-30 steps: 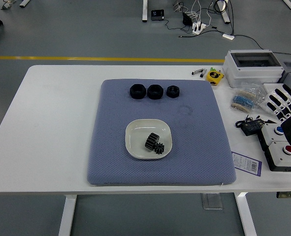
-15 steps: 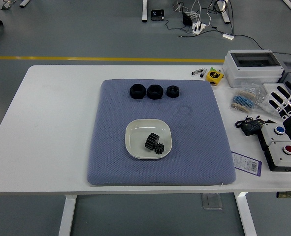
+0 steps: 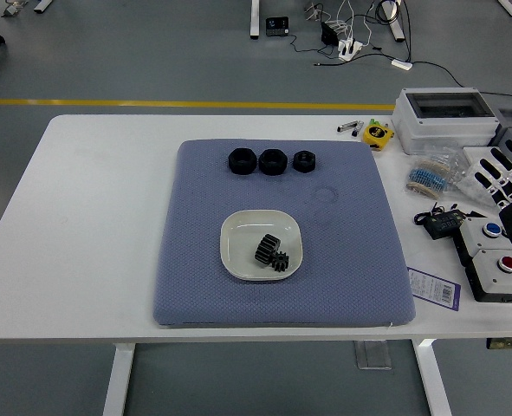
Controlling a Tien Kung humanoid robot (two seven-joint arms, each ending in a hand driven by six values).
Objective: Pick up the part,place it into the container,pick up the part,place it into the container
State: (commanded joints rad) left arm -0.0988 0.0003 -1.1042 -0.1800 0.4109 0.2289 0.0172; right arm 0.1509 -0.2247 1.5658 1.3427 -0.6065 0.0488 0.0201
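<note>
A black gear part (image 3: 271, 252) lies in the white dish (image 3: 238, 236) near the middle of the blue mat (image 3: 342, 251). Three black ring-shaped parts (image 3: 273, 161) stand in a row along the mat's far edge. My right hand (image 3: 501, 176) is at the picture's right edge, over the boxes beside the mat, its white-tipped fingers spread and holding nothing. It is far from the parts and the dish. My left hand is out of view.
At the right of the table stand a grey clear-lidded box (image 3: 446, 117), a button box (image 3: 496, 256), a small black device with cables (image 3: 444, 224), a bag of blue bits (image 3: 429, 178) and a yellow tape measure (image 3: 378, 134).
My right hand has moved slightly up. The parts and the dish have not moved.
</note>
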